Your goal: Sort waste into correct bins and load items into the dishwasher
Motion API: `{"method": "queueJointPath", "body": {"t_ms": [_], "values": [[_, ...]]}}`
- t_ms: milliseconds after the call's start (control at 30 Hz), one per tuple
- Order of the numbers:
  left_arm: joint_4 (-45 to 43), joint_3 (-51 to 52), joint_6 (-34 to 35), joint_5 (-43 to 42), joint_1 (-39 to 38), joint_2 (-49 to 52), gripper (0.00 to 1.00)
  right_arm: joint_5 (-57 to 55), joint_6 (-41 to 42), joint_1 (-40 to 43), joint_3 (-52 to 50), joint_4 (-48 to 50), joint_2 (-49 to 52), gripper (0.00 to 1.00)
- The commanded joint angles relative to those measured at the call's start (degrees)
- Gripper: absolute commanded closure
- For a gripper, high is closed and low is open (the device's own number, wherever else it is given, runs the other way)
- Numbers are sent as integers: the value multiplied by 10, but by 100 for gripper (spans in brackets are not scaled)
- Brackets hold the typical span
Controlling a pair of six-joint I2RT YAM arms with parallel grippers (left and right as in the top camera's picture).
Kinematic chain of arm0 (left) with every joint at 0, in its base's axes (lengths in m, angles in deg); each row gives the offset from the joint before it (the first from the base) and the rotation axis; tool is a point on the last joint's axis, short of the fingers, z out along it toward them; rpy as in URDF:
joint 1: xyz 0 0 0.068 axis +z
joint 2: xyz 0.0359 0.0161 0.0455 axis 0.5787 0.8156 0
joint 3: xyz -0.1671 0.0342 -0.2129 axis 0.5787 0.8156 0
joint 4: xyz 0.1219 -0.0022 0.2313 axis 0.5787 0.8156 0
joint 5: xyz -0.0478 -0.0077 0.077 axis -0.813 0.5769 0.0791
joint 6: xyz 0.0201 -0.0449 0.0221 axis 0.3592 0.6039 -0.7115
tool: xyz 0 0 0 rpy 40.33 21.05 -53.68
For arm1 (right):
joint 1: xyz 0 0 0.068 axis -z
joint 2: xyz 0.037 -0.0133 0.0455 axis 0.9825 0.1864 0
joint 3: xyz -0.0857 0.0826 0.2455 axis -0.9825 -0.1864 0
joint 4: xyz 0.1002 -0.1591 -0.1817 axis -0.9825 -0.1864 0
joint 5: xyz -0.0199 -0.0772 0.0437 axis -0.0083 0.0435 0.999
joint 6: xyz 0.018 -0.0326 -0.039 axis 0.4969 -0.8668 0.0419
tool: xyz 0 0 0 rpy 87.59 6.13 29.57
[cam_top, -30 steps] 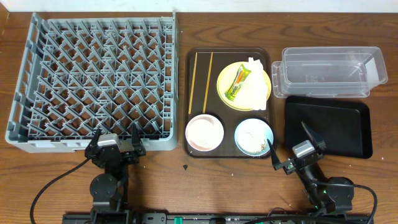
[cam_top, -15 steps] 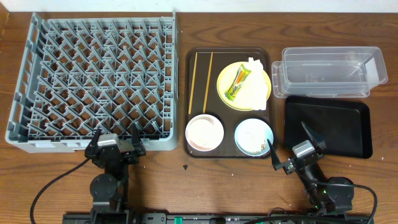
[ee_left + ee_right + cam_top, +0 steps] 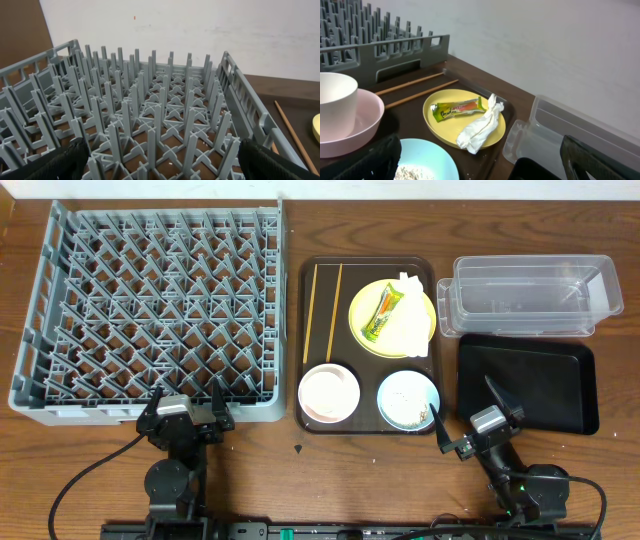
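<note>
The grey dish rack [image 3: 150, 310] fills the left of the table and the left wrist view [image 3: 150, 115]. On the brown serving tray [image 3: 315, 350] sit two chopsticks [image 3: 324, 310], a yellow plate [image 3: 420, 305] with the green-yellow wrapper [image 3: 383, 314] and white napkin [image 3: 413, 330], a bowl holding a white cup [image 3: 328, 392], and a light blue bowl [image 3: 408, 400] with rice scraps. The clear tub [image 3: 530, 295] and black tray [image 3: 527, 385] lie at right. My left gripper [image 3: 186, 405] is open at the rack's near edge. My right gripper [image 3: 478, 415] is open between blue bowl and black tray.
In the right wrist view the plate [image 3: 445, 130], wrapper [image 3: 456, 108], napkin [image 3: 480, 127], chopsticks [image 3: 415, 90], cup [image 3: 337, 102] and tub [image 3: 580, 135] lie ahead. Bare wooden table runs along the front, where both arm bases stand.
</note>
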Motion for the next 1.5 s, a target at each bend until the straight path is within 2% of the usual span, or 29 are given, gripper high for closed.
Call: {"method": "queueJointPath", "body": {"t_ms": [0, 1267, 1367, 1467], "values": [[26, 9, 0, 5, 1, -5, 4, -6, 2, 5, -1, -2, -3, 1], [24, 9, 0, 4, 1, -5, 4, 9, 8, 5, -1, 0, -3, 1], [3, 9, 0, -43, 1, -5, 4, 28, 73, 5, -1, 22, -3, 1], [-63, 8, 1, -137, 1, -5, 4, 31, 144, 5, 5, 47, -3, 1]]}}
